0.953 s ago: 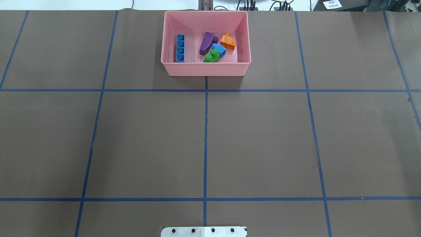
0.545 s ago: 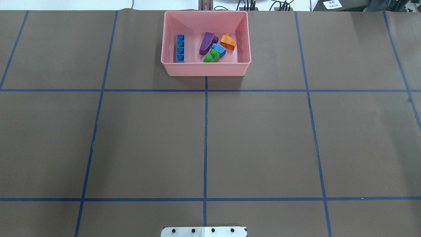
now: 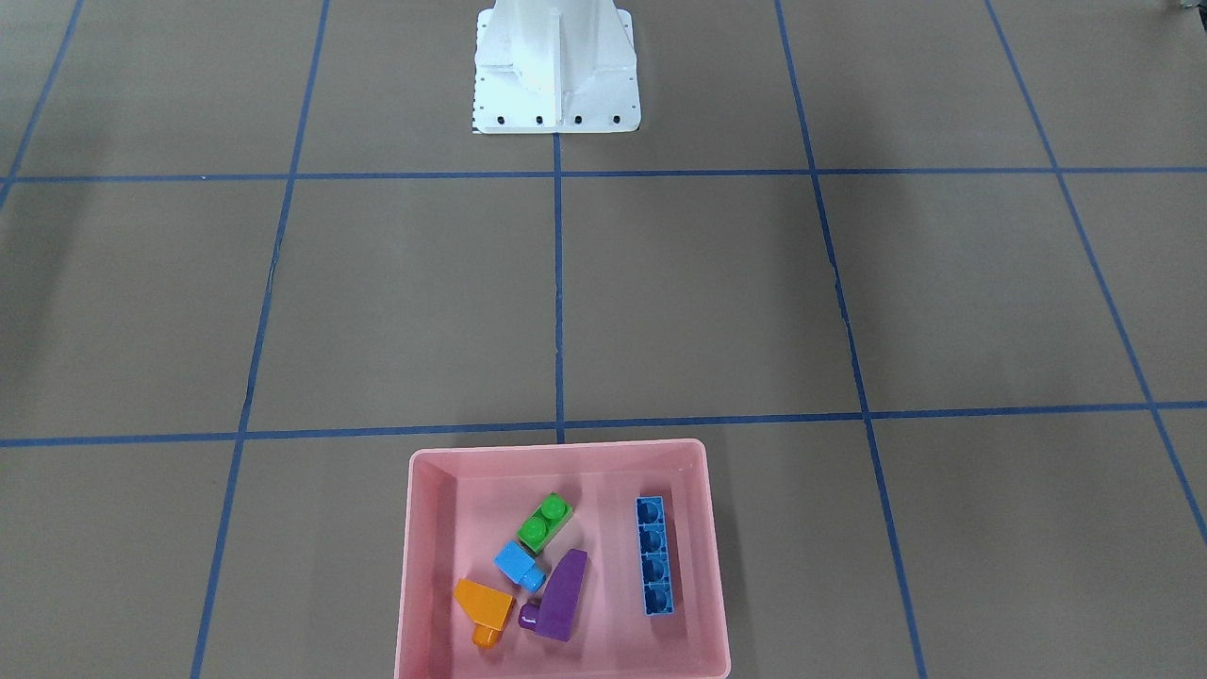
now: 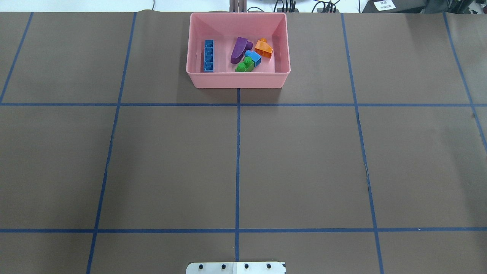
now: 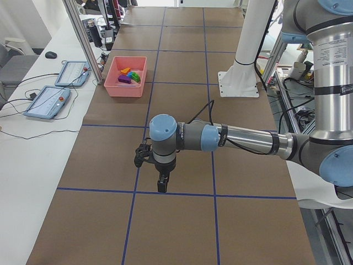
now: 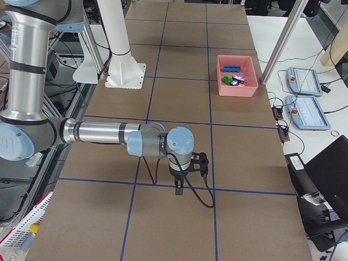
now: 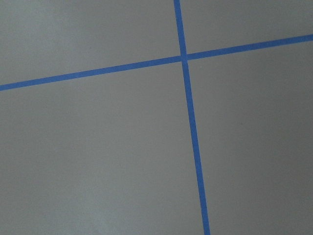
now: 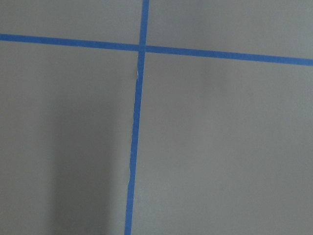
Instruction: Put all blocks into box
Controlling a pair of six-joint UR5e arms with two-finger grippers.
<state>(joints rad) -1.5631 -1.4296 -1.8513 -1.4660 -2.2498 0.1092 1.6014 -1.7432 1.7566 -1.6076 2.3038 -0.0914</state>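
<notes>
The pink box stands at the far middle of the table, and shows in the front-facing view. Inside it lie the long blue brick, purple sloped brick, orange sloped brick, small blue brick and green brick. My left gripper shows only in the exterior left view, high over bare table far from the box. My right gripper shows only in the exterior right view, likewise far from the box. I cannot tell whether either is open or shut.
The white robot base stands at the table's near middle edge. Blue tape lines divide the brown table top. Both wrist views show only table and tape. A side table with tablets and a metal post stand beyond the box.
</notes>
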